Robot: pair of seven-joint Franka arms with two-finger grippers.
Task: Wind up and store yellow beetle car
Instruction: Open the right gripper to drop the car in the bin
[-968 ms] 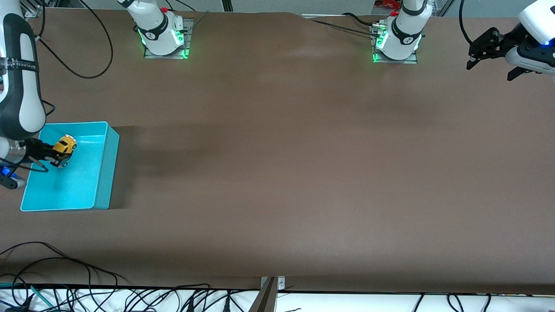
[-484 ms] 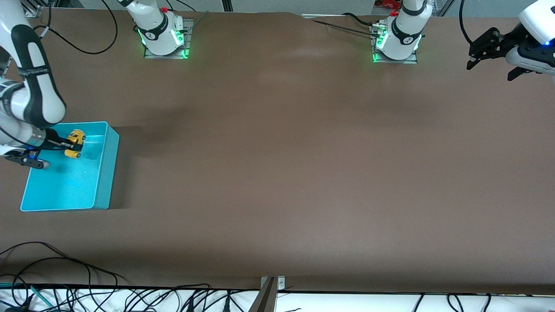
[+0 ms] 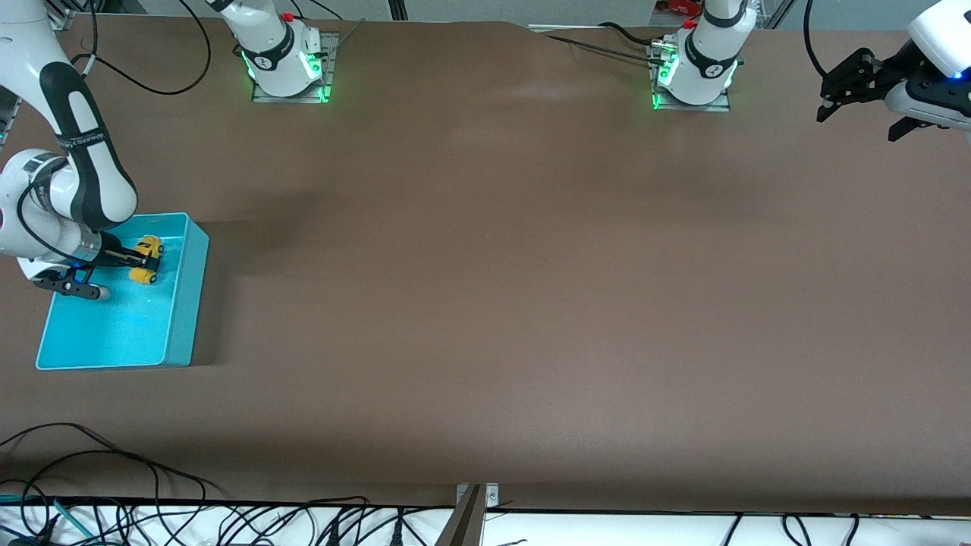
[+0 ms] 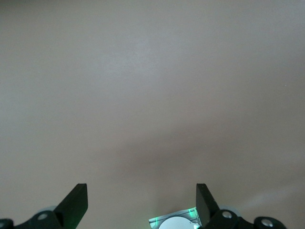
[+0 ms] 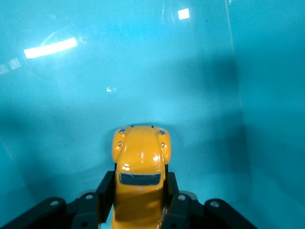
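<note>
The right gripper (image 3: 146, 260) sits low inside the turquoise bin (image 3: 190, 303), its fingers (image 5: 106, 191) pressed on both flanks of the yellow beetle car (image 3: 147, 258). At two o'clock over the tabletop (image 3: 531, 265), the waiting left gripper (image 3: 828, 95) hangs spread wide, empty.

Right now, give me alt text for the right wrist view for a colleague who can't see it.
The yellow beetle car sits between the right gripper's two dark fingers, nose pointing away from the camera, low inside the turquoise bin. Glossy bin floor and one wall fill everything else in view.
</note>
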